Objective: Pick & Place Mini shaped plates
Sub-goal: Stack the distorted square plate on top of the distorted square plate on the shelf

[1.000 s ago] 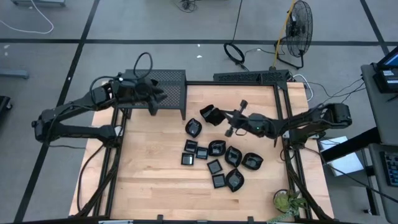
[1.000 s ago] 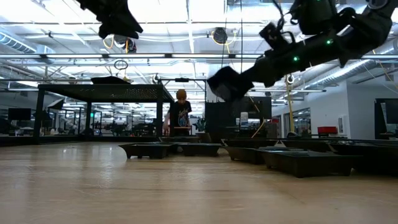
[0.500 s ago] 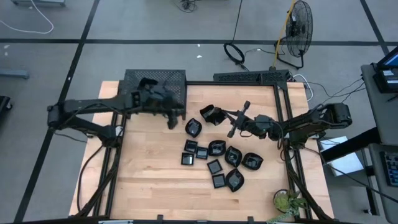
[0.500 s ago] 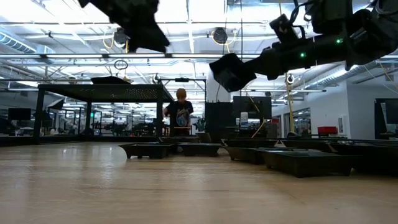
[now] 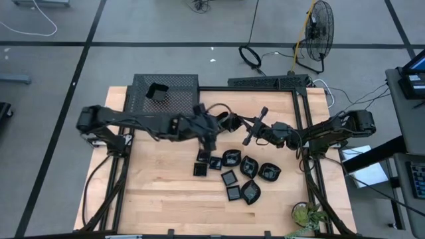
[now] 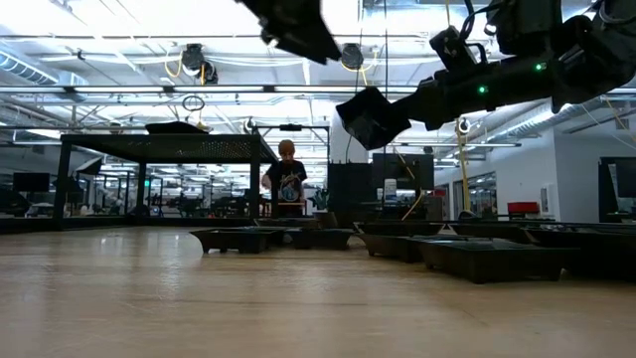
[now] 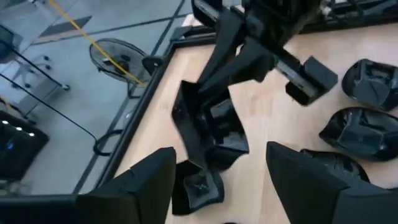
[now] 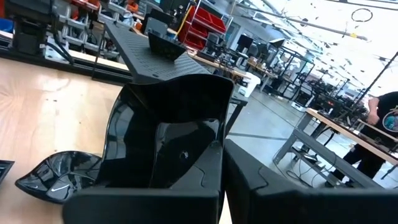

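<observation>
Several small glossy black mini shaped plates lie bottom-down in a loose cluster on the wooden table; the low view shows them as a row. One more plate sits on top of the black mesh rack. My right gripper is shut on a squarish plate held in the air. My left gripper is open and hovers just to the left of that plate, high above the table. Below its fingers lies a leaf-like plate. My right gripper pinches the squarish plate by one side wall, one finger inside the dish and one outside. The fingers reach in from the table's right, roughly level. The plate is lifted clear and tilted up on edge, its hollow facing the wrist.
The rack stands at the table's far left corner on thin legs. A black frame runs along the far and right edges. A person stands in the room behind the table. Bare wood lies toward the near left.
My left gripper has swung from over the rack toward the table's middle, ending beside the plate that the right gripper holds; a plate now shows on the rack where it was. My right gripper has raised its plate slightly.
</observation>
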Motion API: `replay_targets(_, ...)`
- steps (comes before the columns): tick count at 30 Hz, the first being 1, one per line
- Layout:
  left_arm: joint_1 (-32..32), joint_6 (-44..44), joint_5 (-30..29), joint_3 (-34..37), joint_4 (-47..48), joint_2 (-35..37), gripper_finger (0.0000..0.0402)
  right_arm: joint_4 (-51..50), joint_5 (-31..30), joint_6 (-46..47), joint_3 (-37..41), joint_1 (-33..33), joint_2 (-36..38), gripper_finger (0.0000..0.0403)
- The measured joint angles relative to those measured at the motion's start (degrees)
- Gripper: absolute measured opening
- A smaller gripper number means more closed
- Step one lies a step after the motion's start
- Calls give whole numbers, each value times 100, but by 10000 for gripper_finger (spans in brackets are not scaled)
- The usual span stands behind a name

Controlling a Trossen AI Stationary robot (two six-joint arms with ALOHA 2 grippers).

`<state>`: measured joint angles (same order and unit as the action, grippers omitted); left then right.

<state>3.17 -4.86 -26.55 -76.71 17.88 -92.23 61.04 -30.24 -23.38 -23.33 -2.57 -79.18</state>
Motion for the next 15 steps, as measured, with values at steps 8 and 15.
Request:
replay_targets(8,70,-721,-177,-236,-417,-731,255,2,0,13,0,2,0,0)
replay_targets(15,-151,-626,-526,-236,-563,-872,241,26,2,13,0,4,0,0)
